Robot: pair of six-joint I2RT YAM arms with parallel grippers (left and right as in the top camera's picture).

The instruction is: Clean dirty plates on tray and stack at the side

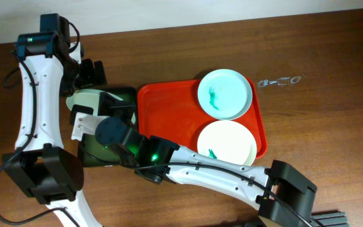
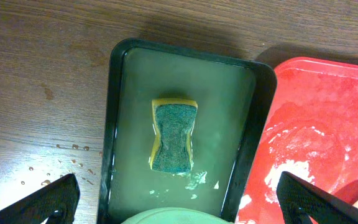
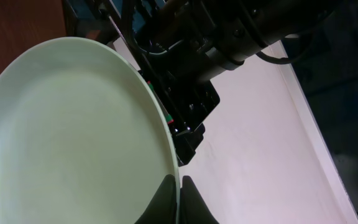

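Note:
The red tray (image 1: pixel 169 113) holds two white plates. The far one (image 1: pixel 225 93) has a teal smear; the near one (image 1: pixel 227 142) has a small teal mark at its front. My right gripper (image 1: pixel 96 116) is shut on the rim of the third plate (image 1: pixel 88 99) and holds it tilted above the dark green tray (image 1: pixel 128 98). In the right wrist view the fingers (image 3: pixel 179 186) pinch that plate's edge (image 3: pixel 73 137); its face looks clean. My left gripper (image 1: pixel 93 75) hangs open and empty above the green tray (image 2: pixel 178 190). The held plate's rim (image 2: pixel 173 216) shows between its fingers.
The green tray (image 2: pixel 114 124) holds a few wet spots and a yellow sponge with a green scouring face (image 2: pixel 174 137). The red tray's left part (image 2: pixel 316 124) is wet and shines with white glare. Water drops lie on the wooden table (image 2: pixel 42 93) left of the green tray.

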